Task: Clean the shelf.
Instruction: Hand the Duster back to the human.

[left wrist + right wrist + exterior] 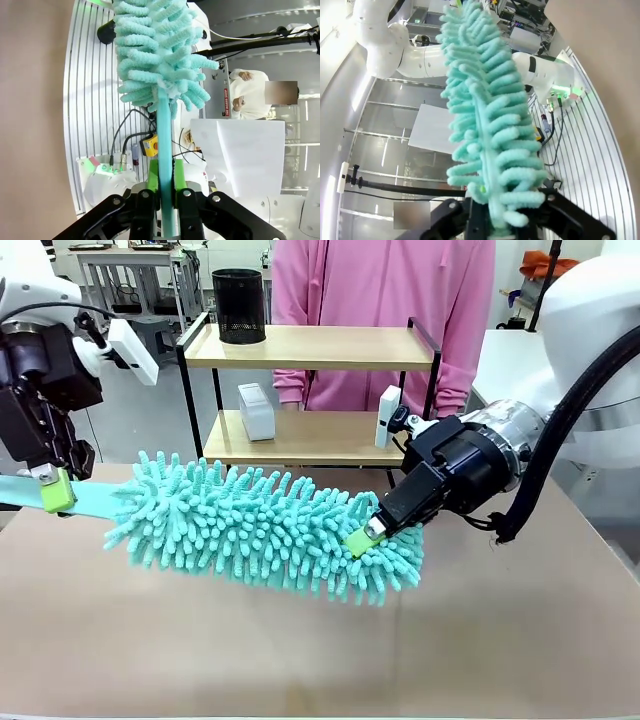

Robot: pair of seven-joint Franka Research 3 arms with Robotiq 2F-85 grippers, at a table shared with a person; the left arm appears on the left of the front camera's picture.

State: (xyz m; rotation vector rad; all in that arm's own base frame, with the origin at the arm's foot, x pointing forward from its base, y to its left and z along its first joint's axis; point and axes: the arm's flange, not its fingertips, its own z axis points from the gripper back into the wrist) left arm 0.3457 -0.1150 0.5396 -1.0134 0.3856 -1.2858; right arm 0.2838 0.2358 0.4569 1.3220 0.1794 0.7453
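A fluffy teal duster [260, 525] hangs level above the brown table [300, 660], held at both ends. My left gripper [55, 490] has its green pads pressed on the flat teal handle [165, 150]; in the left wrist view the gripper [165, 185] clamps that handle from both sides. My right gripper [365, 537] is shut on the tip of the duster's head [485, 100], its fingers buried in the fibres. The shelf [310, 345], two light wood boards in a black frame, stands behind the duster at the table's far side.
A black mesh cup [239, 305] stands on the shelf's top board. A white box [256, 410] sits on the lower board. A person in a pink top [380, 290] stands right behind the shelf.
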